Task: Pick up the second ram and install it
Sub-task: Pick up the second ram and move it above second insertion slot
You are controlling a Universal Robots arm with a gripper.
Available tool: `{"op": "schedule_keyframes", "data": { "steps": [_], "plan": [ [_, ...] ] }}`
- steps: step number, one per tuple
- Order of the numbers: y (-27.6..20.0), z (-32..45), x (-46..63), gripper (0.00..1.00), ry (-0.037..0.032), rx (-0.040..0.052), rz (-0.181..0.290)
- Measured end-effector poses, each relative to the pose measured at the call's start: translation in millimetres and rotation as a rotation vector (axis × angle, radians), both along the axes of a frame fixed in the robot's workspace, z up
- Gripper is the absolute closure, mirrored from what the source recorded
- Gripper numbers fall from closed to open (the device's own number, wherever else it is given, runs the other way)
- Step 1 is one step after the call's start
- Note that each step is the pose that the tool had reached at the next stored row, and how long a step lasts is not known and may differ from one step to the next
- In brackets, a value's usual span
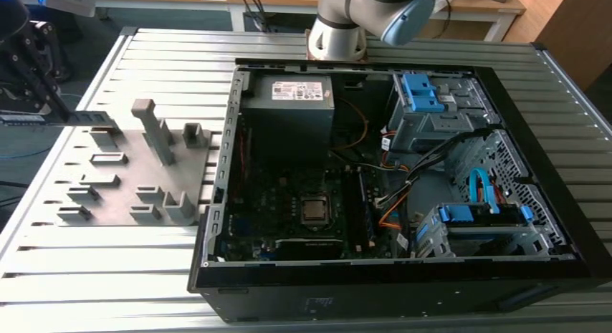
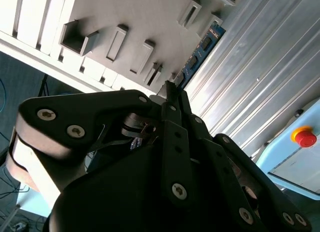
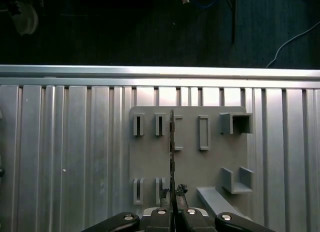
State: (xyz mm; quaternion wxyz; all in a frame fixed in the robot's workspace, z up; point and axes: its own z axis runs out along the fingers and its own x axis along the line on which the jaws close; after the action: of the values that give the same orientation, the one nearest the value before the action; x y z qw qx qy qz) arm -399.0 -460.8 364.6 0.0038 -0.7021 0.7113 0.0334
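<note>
Gripper (image 3: 172,196) body is mostly cut off at the frame edge in the first wrist view. Just the fingertips show, pinched tight onto the second ram (image 3: 171,142), seen edge-on as a thin dark line. Its lower edge is clear of the slots of the grey fixture plate (image 3: 192,162). In the second wrist view the gripper links hide part of the stick; a blue end w/ chips pokes out. Exterior view: gripper + ram at the exterior view's left, partly cropped, by the plate's outer edge. Tall post (image 1: 153,129) stands btwn ram and open PC case (image 1: 402,279). Slatted table (image 1: 115,276) is bare around the plate, table edge near.
</note>
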Motion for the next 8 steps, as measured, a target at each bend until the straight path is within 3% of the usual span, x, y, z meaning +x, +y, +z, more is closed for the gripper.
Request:
{"op": "schedule_keyframes", "data": {
  "steps": [8],
  "plan": [
    [0.0,9.0,0.0,0.86,0.0001,0.0,0.0]
  ]
}}
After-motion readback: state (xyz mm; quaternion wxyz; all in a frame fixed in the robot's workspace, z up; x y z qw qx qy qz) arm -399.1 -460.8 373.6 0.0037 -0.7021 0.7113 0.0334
